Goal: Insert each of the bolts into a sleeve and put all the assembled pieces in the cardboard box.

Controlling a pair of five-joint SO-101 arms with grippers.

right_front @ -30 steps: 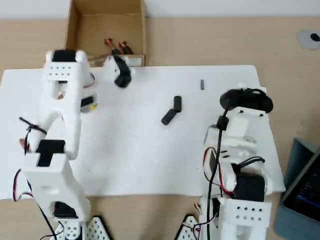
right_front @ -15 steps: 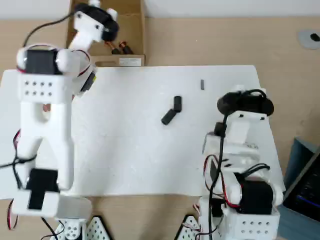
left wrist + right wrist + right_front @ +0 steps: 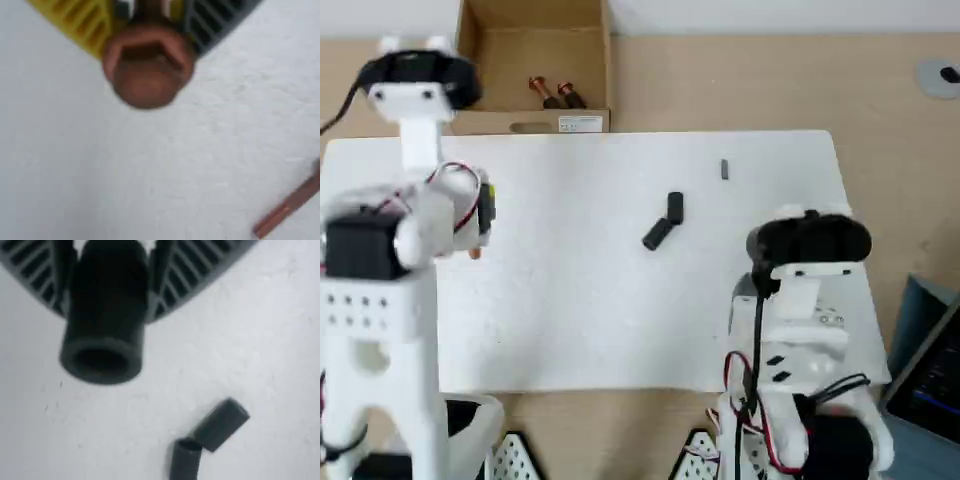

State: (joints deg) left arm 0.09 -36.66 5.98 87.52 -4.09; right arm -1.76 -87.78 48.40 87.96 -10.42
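Note:
My left gripper [image 3: 149,20] is shut on a copper bolt [image 3: 147,75], seen head-on between a yellow jaw and a black jaw, just above the white mat. A second copper bolt [image 3: 289,206] lies loose on the mat close by. In the high view the left arm hangs over the mat's left side, with a copper bolt [image 3: 475,253] showing under it. My right gripper [image 3: 107,270] is shut on a black sleeve [image 3: 104,325], its open end facing the camera. Two more black sleeves [image 3: 675,207] [image 3: 658,234] lie touching mid-mat. The cardboard box [image 3: 605,70] holds two assembled pieces [image 3: 550,92].
The white mat [image 3: 620,320] covers most of the wooden table. A small dark piece [image 3: 724,169] lies near the mat's far edge. A blue-grey device [image 3: 932,380] sits off the mat at the right. A grey disc [image 3: 940,77] lies at the far right.
The left arm swung from over the cardboard box back to the mat's left side. The right arm drew slightly toward the near edge. The loose sleeves stayed put.

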